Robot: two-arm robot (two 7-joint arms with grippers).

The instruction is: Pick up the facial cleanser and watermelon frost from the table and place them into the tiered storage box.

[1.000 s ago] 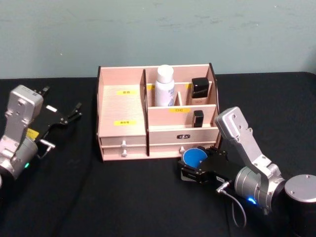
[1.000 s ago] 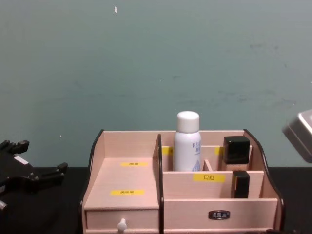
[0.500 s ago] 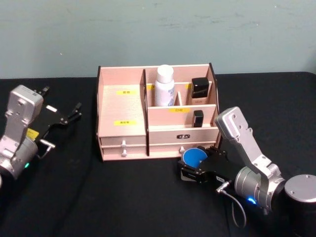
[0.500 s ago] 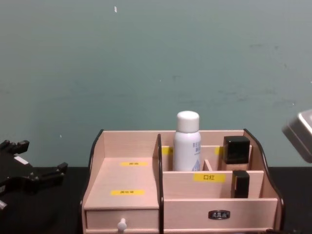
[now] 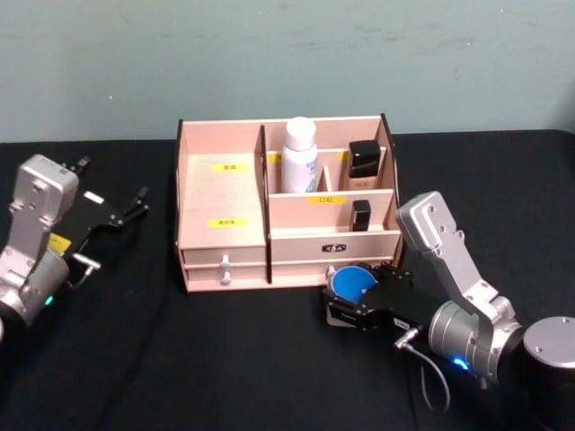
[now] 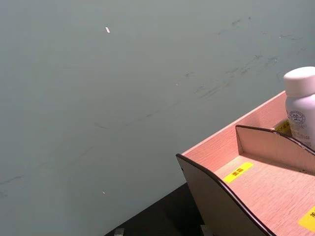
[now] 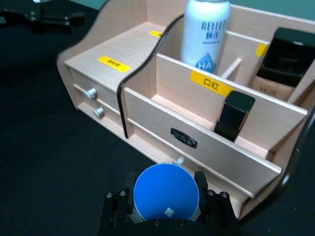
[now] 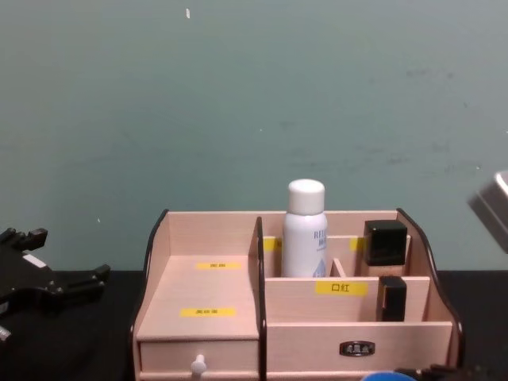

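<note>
The tiered storage box (image 5: pixel 220 193) stands mid-table, its left tier (image 8: pixel 198 290) bare. In a back compartment of it the facial cleanser (image 5: pixel 300 154) stands upright, a white bottle with blue print (image 7: pixel 205 34) (image 8: pixel 305 238) (image 6: pixel 301 105). Just in front of the box's lower right drawer is the watermelon frost (image 5: pixel 352 282), with my right gripper (image 5: pixel 355 294) shut on it. The right wrist view has its fingers on both sides of the blue lid (image 7: pixel 166 191). The lid's top edge peeks in at the chest view's lower edge (image 8: pixel 389 377). My left gripper (image 5: pixel 126 205) is parked open at the far left.
Two black-capped bottles (image 5: pixel 364 163) (image 5: pixel 361 214) occupy the box's right compartments (image 7: pixel 235 114). White drawer knobs (image 5: pixel 225 269) stick out at the front left. Black tabletop (image 5: pixel 225 359) spreads around the box; a teal wall stands behind.
The right gripper has risen slightly with the blue-lidded jar, whose lid now shows at the chest view's lower edge. The left arm has not moved.
</note>
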